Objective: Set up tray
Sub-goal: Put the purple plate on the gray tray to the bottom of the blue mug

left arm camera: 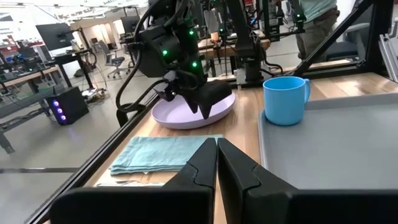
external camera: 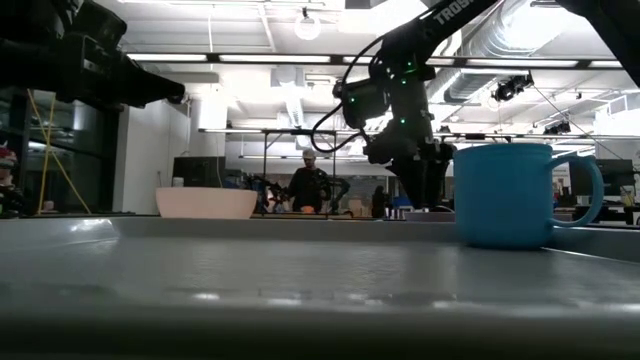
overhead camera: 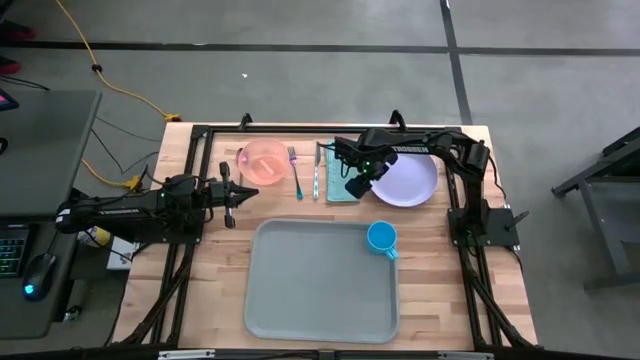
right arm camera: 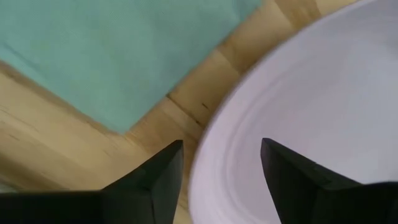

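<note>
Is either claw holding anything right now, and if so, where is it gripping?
Nothing is held. The right gripper is open, straddling the rim of the plate without closing. The left gripper is shut on nothing.

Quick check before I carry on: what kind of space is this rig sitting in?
Likely a robotics lab or workshop. The low view shows open ceiling ducts and strip lights, with a person among other benches. The left wrist view shows a computer tower and office chairs behind the butcher-block table.

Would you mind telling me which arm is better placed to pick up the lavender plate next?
Right: the right gripper is open, straddling the plate rim. The left gripper waits shut near the pink bowl.
</note>
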Controlling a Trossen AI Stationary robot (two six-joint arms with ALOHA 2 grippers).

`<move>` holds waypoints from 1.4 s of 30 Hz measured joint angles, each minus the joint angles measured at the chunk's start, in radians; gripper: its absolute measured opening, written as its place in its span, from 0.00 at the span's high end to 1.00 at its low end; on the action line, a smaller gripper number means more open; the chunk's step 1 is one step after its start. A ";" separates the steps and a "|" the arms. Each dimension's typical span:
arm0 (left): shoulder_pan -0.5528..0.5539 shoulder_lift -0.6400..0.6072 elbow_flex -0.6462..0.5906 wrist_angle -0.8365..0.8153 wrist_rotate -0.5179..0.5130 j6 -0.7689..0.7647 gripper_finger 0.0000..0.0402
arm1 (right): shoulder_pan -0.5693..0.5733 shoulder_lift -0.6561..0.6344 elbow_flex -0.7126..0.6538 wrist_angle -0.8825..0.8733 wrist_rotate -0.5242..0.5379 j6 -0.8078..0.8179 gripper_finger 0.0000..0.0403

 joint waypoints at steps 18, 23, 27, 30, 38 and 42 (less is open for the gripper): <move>0.000 0.000 0.000 -0.022 0.000 0.000 0.88 | -0.003 0.066 0.000 0.009 0.006 0.078 0.49; 0.000 0.000 0.000 -0.022 0.000 0.000 0.88 | -0.012 0.066 -0.034 0.022 0.008 0.084 0.51; 0.000 0.000 0.000 -0.022 0.000 0.000 0.88 | -0.024 0.063 -0.134 0.031 -0.075 0.113 0.53; 0.000 0.000 0.000 -0.022 0.000 0.000 0.88 | -0.024 0.060 -0.191 0.016 -0.102 0.134 0.54; 0.000 0.000 0.000 -0.022 0.000 0.000 0.88 | -0.003 0.063 -0.193 0.008 -0.101 0.131 0.55; 0.000 0.000 0.000 -0.024 0.000 0.000 0.88 | 0.002 0.067 -0.163 0.000 -0.102 0.129 0.64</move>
